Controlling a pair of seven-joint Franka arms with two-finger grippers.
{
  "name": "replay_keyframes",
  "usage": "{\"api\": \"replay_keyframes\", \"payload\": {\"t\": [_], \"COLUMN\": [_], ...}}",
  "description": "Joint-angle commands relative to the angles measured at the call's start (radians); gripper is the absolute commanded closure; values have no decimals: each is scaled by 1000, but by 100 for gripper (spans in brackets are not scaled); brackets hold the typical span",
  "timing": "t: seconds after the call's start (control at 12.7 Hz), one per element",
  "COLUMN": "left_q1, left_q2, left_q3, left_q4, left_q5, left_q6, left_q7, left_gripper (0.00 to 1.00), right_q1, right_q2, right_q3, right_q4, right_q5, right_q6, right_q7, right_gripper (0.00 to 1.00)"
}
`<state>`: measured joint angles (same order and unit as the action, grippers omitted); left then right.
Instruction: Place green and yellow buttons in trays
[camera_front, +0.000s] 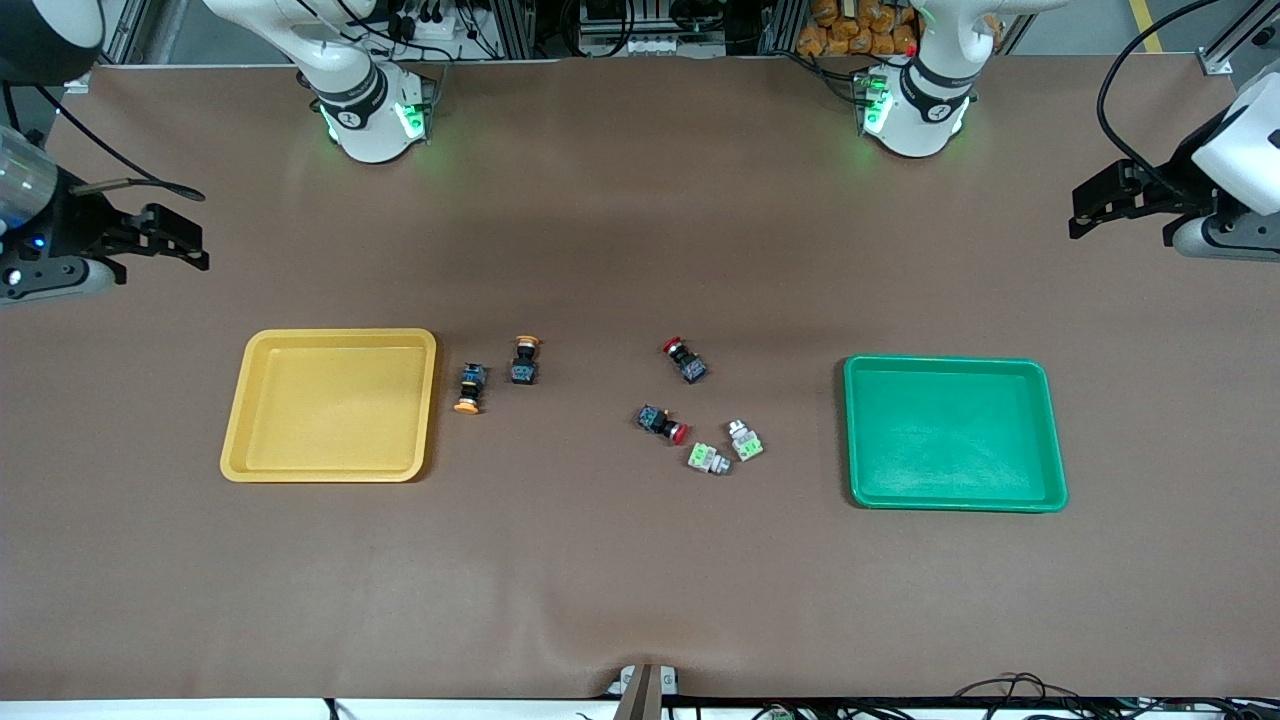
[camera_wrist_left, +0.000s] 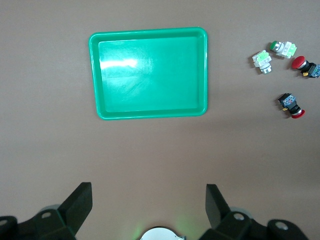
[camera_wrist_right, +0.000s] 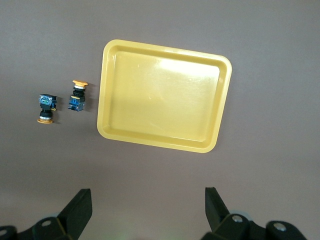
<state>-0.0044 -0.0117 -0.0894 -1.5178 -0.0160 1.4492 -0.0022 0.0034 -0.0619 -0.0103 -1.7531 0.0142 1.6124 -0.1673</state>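
Two yellow-capped buttons (camera_front: 469, 388) (camera_front: 524, 360) lie beside the empty yellow tray (camera_front: 330, 405); the right wrist view shows the buttons (camera_wrist_right: 46, 108) (camera_wrist_right: 77, 95) and that tray (camera_wrist_right: 165, 95). Two green-capped buttons (camera_front: 708, 458) (camera_front: 744, 440) lie mid-table, apart from the empty green tray (camera_front: 955, 435), and appear in the left wrist view (camera_wrist_left: 262, 61) (camera_wrist_left: 283, 48) with the tray (camera_wrist_left: 150, 72). My right gripper (camera_front: 190, 245) (camera_wrist_right: 148, 202) hangs open over bare table at its end. My left gripper (camera_front: 1085, 212) (camera_wrist_left: 149, 200) hangs open over bare table at its end. Neither holds anything.
Two red-capped buttons (camera_front: 685, 360) (camera_front: 663, 423) lie close to the green-capped pair, one farther from the front camera and one beside them. They also show in the left wrist view (camera_wrist_left: 305, 66) (camera_wrist_left: 291, 104). Brown cloth covers the whole table.
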Motion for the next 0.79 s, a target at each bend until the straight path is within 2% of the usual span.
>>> {"api": "replay_keyframes", "payload": {"t": [0.0, 0.55, 0.63, 0.71], "left_q1": [6, 4, -5, -5], "left_q2": [-2, 7, 28, 47], "left_q3": [-6, -10, -12, -12], "left_q4": [16, 16, 19, 19], "left_q5": [8, -7, -22, -91], "left_q6": [-9, -6, -6, -7], "left_q7": [-7, -13, -31, -73], "left_gripper": [0, 0, 0, 0], "right_q1": [6, 18, 18, 21], "right_q2": [-47, -39, -39, -38], "right_q3": [1, 0, 0, 1], "right_q4": [-45, -32, -32, -32], "right_q5": [0, 0, 0, 0], "right_q6": [21, 18, 20, 21], "right_q7": [17, 17, 15, 15], "right_gripper": [0, 0, 0, 0]}}
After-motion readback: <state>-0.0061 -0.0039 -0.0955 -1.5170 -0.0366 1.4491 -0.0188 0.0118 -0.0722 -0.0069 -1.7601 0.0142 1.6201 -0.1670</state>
